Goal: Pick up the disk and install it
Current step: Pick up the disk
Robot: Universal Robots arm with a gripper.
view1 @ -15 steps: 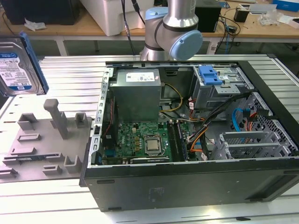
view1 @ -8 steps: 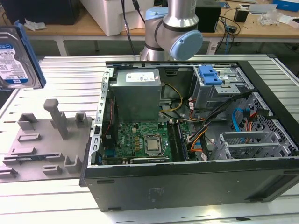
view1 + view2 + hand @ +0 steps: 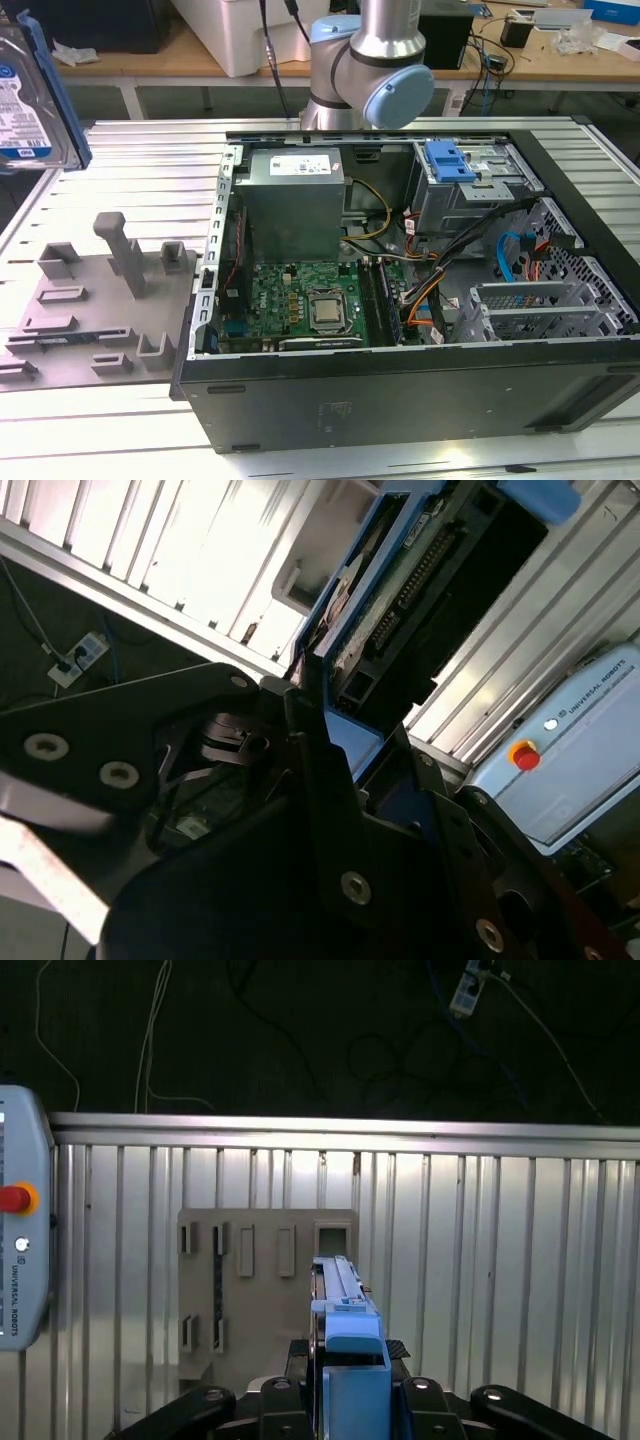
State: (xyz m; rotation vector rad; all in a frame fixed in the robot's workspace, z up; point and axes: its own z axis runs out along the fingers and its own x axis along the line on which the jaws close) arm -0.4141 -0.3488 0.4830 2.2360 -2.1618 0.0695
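The disk (image 3: 25, 95), a silver drive with a white and blue label in a blue bracket, hangs in the air at the exterior view's far left, above the slatted table. In the first wrist view the disk (image 3: 340, 1290) stands edge-on, and my gripper (image 3: 350, 1360) is shut on its blue bracket, one black finger on each side. The second wrist view shows the disk (image 3: 390, 590) from below, clamped by the gripper (image 3: 345, 745). Beneath it on the table lies the grey holder plate (image 3: 265, 1290).
An open computer case (image 3: 215, 300) lies on the table, with a motherboard (image 3: 305, 305), a grey power supply box (image 3: 295, 205) and a drive cage with a blue tab (image 3: 450, 160). The grey holder plate (image 3: 100, 300) sits at the exterior view's left. The arm's base (image 3: 370, 60) stands behind the case. A pendant with a red button (image 3: 15, 1200) lies nearby.
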